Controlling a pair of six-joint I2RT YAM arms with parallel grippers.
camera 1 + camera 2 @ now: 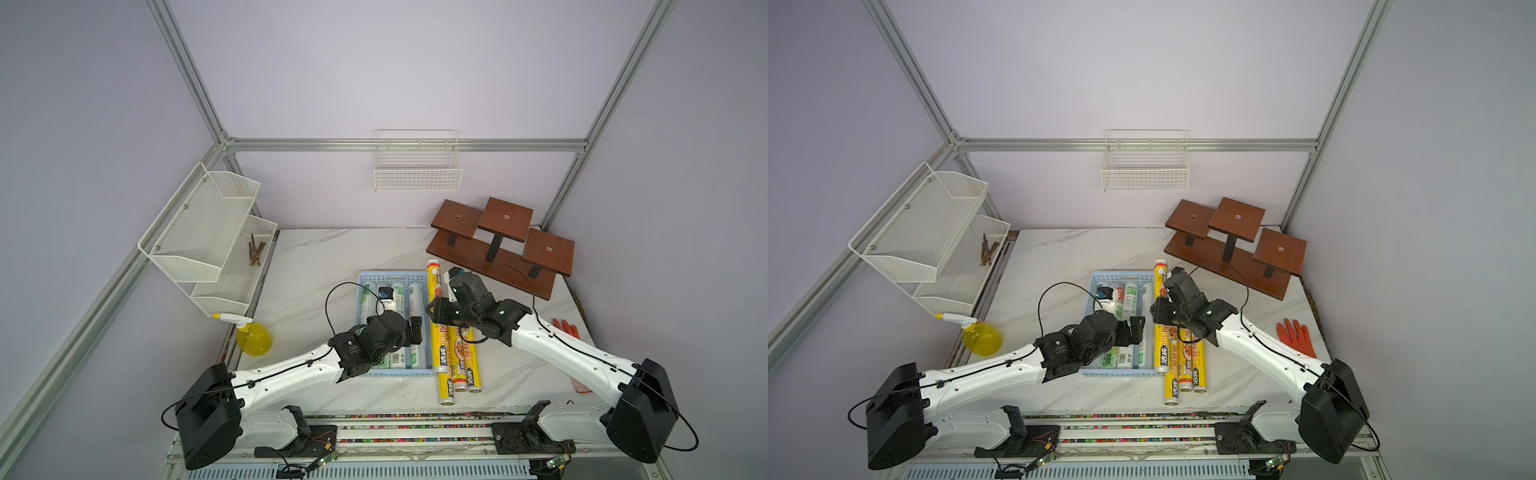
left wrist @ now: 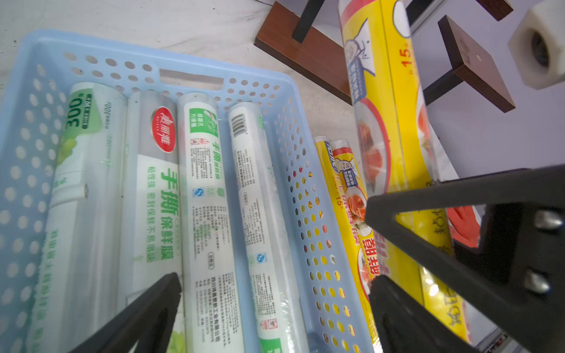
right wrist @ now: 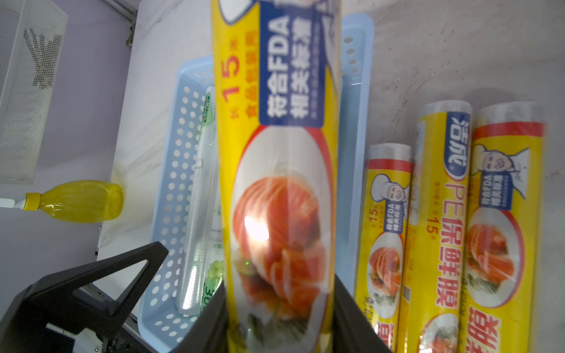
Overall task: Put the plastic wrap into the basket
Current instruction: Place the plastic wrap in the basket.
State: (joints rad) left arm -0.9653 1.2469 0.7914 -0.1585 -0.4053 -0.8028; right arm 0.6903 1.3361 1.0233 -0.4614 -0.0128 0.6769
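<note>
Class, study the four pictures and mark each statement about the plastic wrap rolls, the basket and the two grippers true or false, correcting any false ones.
1. Four white rolls lie inside the blue basket. True.
2. The right gripper is empty. False: it is shut on a yellow roll, held over the basket's edge.
3. Three other yellow rolls lie on the table beside the basket. True.
4. The left gripper grips a white roll. False: its jaws stand open above the basket, holding nothing.
5. The orange glove lies in the basket. False: it lies on the table, outside the basket.
</note>
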